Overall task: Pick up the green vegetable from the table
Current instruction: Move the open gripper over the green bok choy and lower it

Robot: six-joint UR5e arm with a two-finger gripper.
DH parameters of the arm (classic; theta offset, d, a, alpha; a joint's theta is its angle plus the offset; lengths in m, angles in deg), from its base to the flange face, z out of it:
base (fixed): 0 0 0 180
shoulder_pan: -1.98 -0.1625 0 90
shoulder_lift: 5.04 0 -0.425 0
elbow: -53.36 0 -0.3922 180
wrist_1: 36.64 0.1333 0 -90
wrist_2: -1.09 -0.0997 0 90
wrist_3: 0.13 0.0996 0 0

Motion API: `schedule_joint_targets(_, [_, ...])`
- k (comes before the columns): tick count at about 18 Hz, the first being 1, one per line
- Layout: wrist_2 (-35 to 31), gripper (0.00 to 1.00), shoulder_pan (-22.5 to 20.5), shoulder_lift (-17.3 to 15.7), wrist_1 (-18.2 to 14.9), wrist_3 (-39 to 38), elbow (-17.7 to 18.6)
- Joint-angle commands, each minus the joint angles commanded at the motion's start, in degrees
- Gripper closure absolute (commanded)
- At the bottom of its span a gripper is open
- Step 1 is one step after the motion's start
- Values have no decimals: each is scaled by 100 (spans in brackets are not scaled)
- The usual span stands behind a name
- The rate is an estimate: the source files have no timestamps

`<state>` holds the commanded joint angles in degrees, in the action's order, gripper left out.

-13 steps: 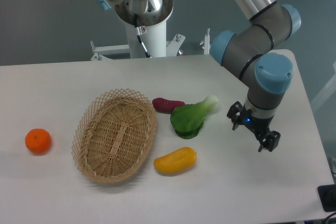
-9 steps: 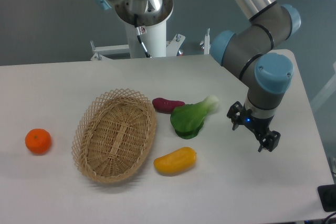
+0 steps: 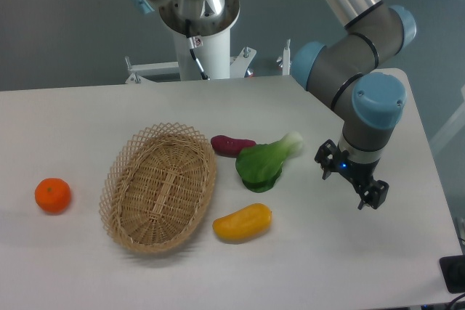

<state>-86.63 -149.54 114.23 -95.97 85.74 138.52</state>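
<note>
The green vegetable lies on the white table, right of centre. It has broad bright green leaves and a pale stalk that points up and to the right. My gripper is to its right, apart from it, well above the table. Its two black fingers are spread wide with nothing between them.
A dark purple-red piece lies just left of the vegetable's stalk end. A yellow pepper-like piece lies below the vegetable. A woven basket sits to the left, and an orange at the far left. The arm's base column stands behind the table.
</note>
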Motion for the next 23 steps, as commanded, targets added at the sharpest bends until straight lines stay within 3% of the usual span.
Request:
schedule_joint_targets(5, [70,0,9,-149,-35,-157,123])
schedule_joint_targets(9, [53,0,44,-237,9,-246,421])
schedule_joint_targets(16, [62,0,9,-1072,158,-18,1836])
schedule_joint_targets(23, [44,0,61,-1617,158,193,2645])
